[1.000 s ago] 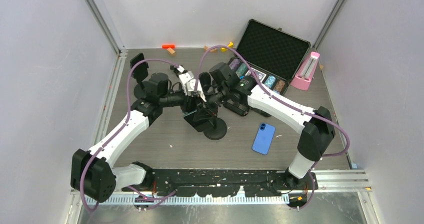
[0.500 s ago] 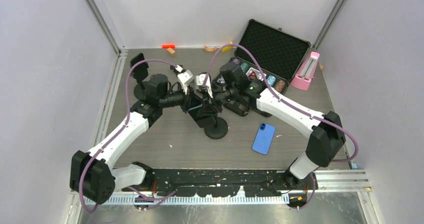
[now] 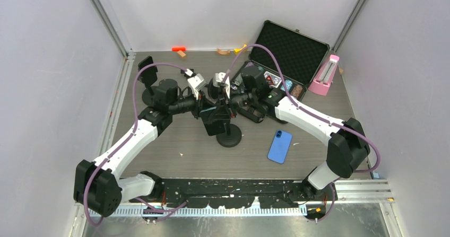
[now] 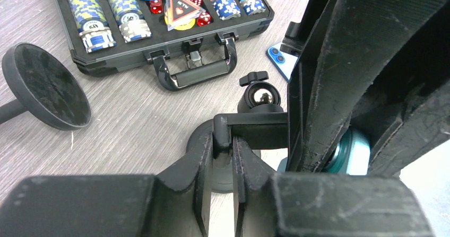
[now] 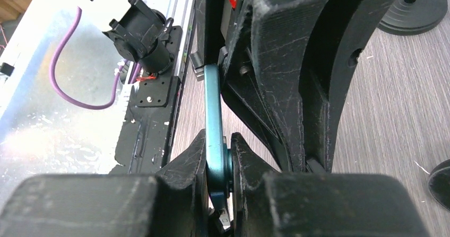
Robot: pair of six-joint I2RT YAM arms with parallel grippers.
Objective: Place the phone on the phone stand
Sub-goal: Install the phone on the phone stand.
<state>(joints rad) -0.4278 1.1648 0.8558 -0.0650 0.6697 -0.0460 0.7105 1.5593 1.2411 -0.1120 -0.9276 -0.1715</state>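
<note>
The black phone stand (image 3: 229,138) stands mid-table on a round base; its ball joint (image 4: 260,96) shows in the left wrist view. My left gripper (image 3: 204,110) (image 4: 232,136) is shut on a black bar of the stand's holder. My right gripper (image 3: 219,102) (image 5: 217,141) is shut on a teal phone (image 5: 214,110), seen edge-on between the fingers. In the top view the phone's dark face (image 3: 215,123) sits at the stand's head, between both grippers. How it seats in the holder is hidden. A second, blue phone (image 3: 279,146) (image 4: 281,54) lies flat on the table to the right.
An open black case of poker chips (image 3: 281,62) (image 4: 159,30) lies behind the stand at the right. A pink object (image 3: 325,75) stands at the far right. Another black stand (image 3: 148,75), with a round base (image 4: 45,86), is at the back left. Small blocks (image 3: 179,49) lie by the back wall.
My right gripper has moved right and back with the teal phone. The phone has turned from tilted to squarer over the stand. My left gripper has stayed on the holder.
</note>
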